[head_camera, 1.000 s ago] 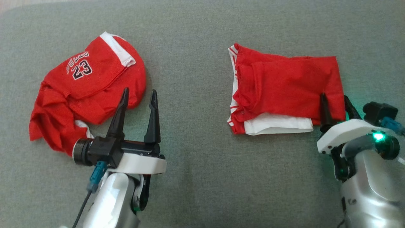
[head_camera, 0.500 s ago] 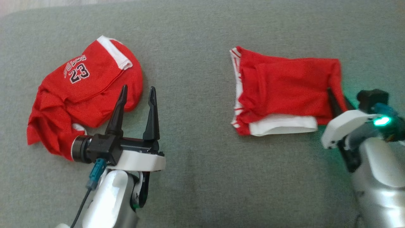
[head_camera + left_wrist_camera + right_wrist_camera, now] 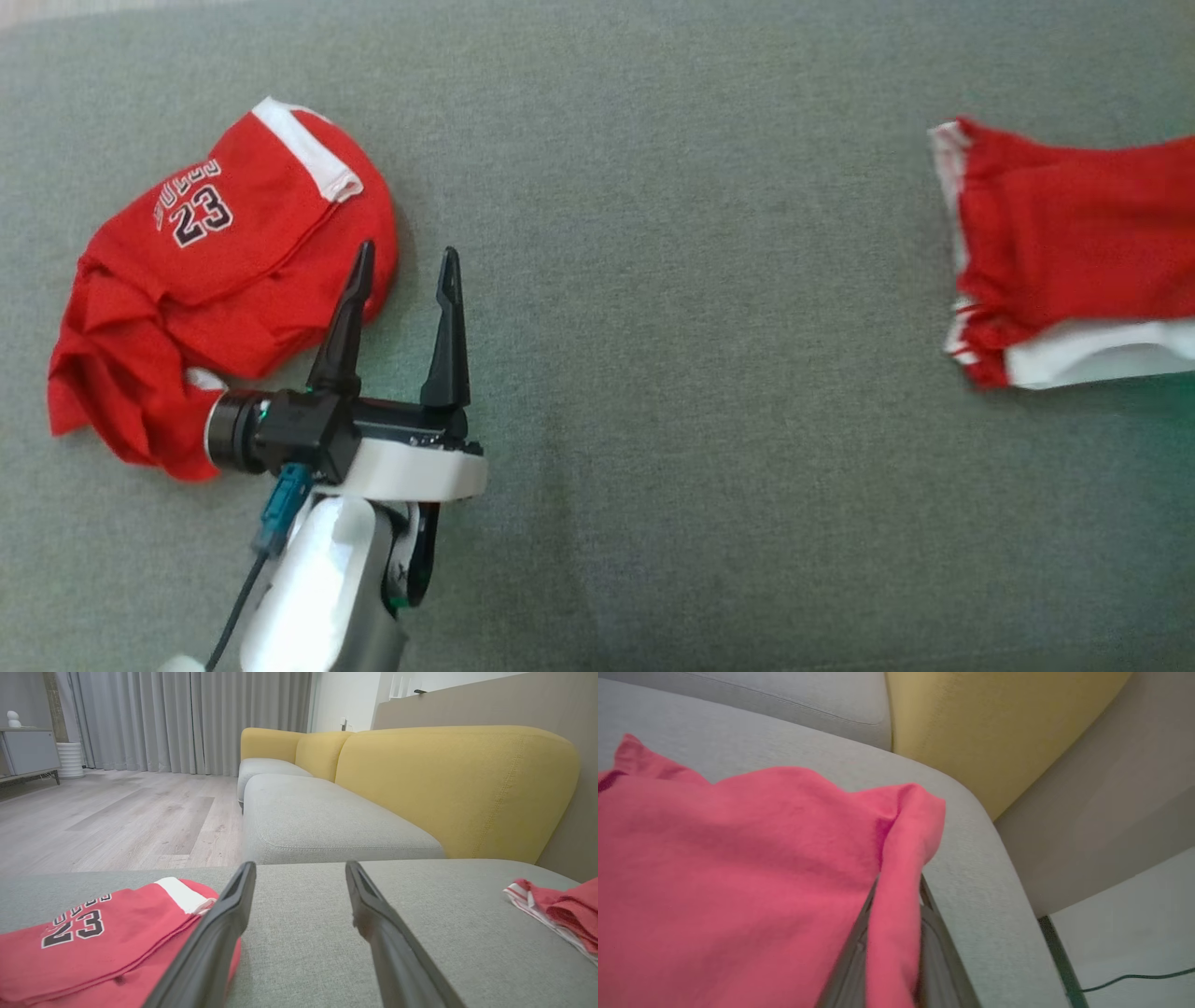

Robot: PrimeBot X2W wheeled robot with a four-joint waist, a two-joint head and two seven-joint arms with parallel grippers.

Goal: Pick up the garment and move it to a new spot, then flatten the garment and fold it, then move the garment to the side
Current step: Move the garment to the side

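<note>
Red mesh makes up the folded garment (image 3: 1074, 233), a squat stack with a white layer showing along its near edge. It lies at the right end of the grey cushion (image 3: 672, 373), partly cut off by the head view's edge. In the right wrist view, a ridge of that cloth (image 3: 738, 858) runs down between the two dark fingers of the right gripper (image 3: 900, 891), which is clamped on the right-hand hem. That low pinch at one edge suits dragging the stack sideways without spilling its folds, so I judge this to be the last step, moving it aside. The cushion's rounded right edge is close, so little room remains. The left gripper (image 3: 407, 257) hovers empty with its fingers spread, just right of a crumpled red jersey (image 3: 224, 271) marked 23. It seems parked there out of the way, well apart from the stack, with its tips pointing toward the yellow backrest (image 3: 458, 779).
</note>
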